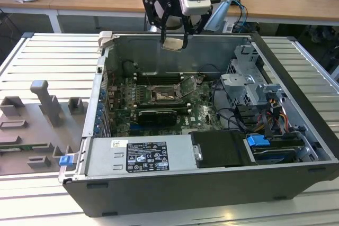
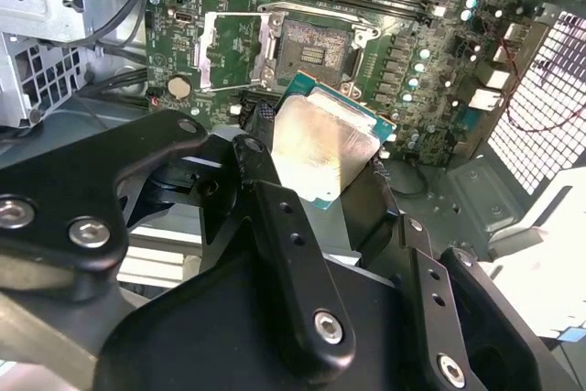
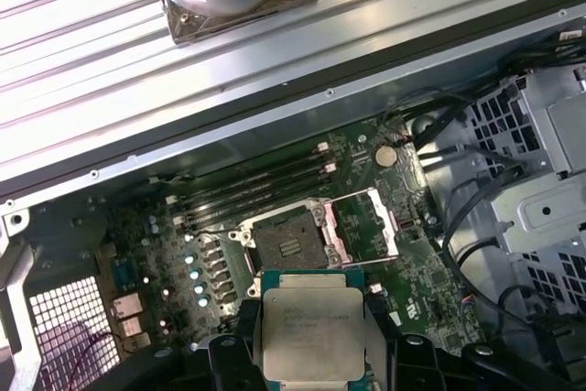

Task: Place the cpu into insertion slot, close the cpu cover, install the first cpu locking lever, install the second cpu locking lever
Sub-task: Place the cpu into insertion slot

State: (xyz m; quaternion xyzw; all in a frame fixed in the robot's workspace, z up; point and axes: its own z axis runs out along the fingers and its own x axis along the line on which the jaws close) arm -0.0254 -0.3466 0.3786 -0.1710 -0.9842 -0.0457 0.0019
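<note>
No print is legible. A white label (image 1: 145, 156) on the power supply box (image 1: 100, 157) carries tiny marks, and the cpu (image 3: 313, 331) top bears faint lettering, both unreadable.

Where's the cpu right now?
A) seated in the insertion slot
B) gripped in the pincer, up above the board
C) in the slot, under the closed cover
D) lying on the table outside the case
B: the cpu is clamped in the pincer above the motherboard, while the insertion slot sits bare with the cpu cover swung open beside it.
</note>
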